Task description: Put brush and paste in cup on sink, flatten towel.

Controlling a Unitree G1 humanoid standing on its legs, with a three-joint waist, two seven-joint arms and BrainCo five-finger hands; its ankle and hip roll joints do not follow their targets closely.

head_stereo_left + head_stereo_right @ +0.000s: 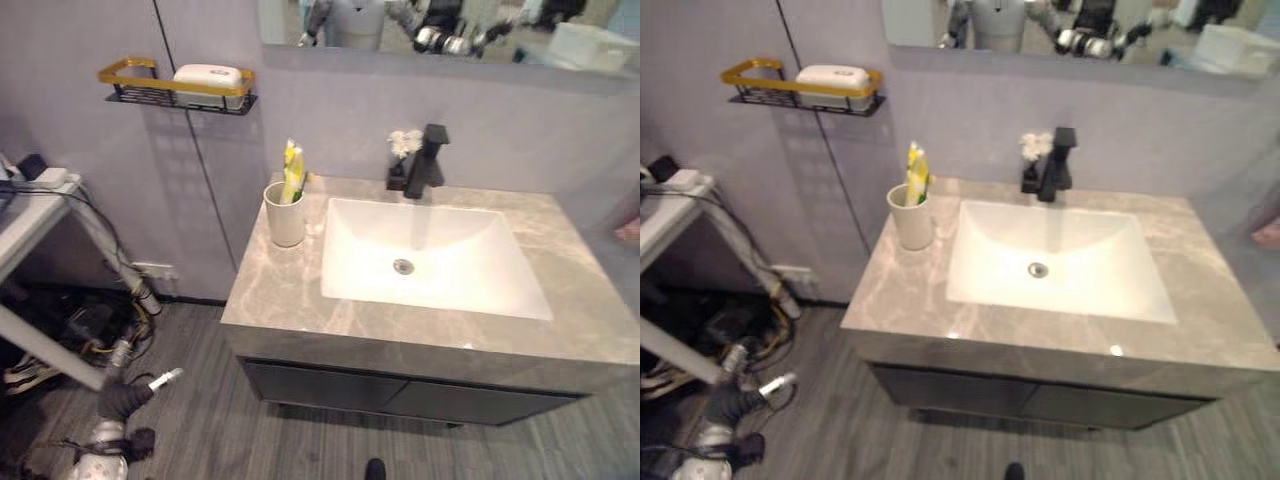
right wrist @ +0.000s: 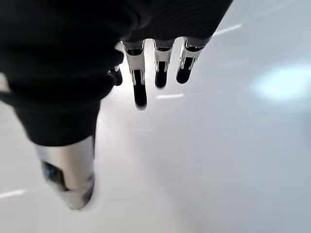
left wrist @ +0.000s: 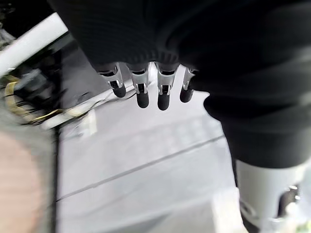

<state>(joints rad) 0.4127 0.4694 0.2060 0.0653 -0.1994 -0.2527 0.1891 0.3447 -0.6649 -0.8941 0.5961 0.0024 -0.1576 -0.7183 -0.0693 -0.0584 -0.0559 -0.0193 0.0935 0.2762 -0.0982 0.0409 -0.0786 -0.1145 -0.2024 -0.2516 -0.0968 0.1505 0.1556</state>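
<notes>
Starting from the left, the left hand [image 1: 112, 402] was held out beside the vanity, at about counter height, fingers loose and holding nothing. Up on the wall was a little gold-rimmed shelf [image 1: 150, 78] with a soap dish [image 1: 208, 76] on it. On the counter [image 1: 290, 295], the cup [image 1: 285, 214] stood just left of the sink [image 1: 430, 262], and something yellow, which I took for the brush and paste [image 1: 291, 172], was already standing upright in it. I couldn't separate the two items from each other, honestly. The black tap [image 1: 428, 160] sat at the back of the basin with a small white flower thing [image 1: 404, 143] next to it. The right hand [image 2: 155, 63] was raised and moving fast in its own wrist view, fingers straight, nothing in them.

So my read: the cup part looked done and the towel was what remained. I couldn't spot a towel on the counter, so the first job was probably to look around and find it. Once found, I'd press it down with flat open fingers and sweep outward from the middle towards the edges, rather than pinching it, which just bunches the cloth. And keep well away from that cup while sweeping, since it's near the counter edge.
</notes>
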